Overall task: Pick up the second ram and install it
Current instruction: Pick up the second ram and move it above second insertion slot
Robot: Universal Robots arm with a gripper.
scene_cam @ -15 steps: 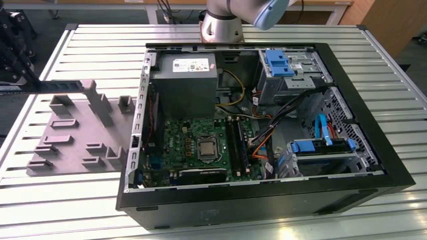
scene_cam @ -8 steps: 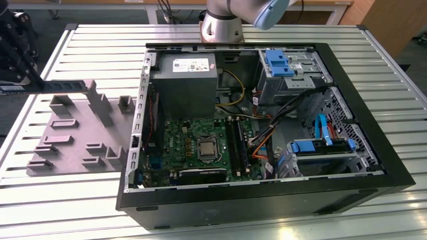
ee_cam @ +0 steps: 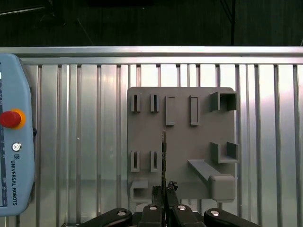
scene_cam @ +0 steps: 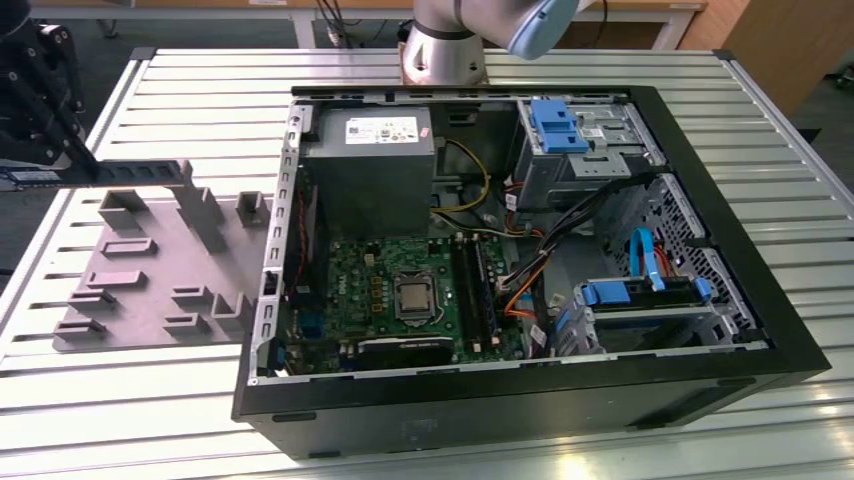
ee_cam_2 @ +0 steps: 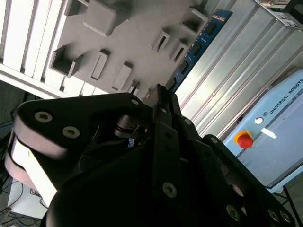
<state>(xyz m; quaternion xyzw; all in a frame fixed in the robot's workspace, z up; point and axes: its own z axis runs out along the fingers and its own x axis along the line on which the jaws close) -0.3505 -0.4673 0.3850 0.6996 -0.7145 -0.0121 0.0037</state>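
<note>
My end effector [ee_cam: 165, 201] is closed narrow on one end of the second ram [ee_cam: 164, 156], held edge-on above the grey holder plate [ee_cam: 189, 142] by the edge of the table [scene_cam: 200, 400] — well apart from the computer case [scene_cam: 534, 400]. With such an end grip the strip may tilt — then it meets the memory slots [scene_cam: 470, 285] crooked and could bend.

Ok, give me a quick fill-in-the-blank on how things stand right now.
1. The gripper is ____ on the ram stick.
2. The ram stick is held over the grey holder plate, ____ the computer case.
3. In the exterior view, the holder plate lies on that view's ____ of the computer case.
Missing words: shut; outside; left.
</note>
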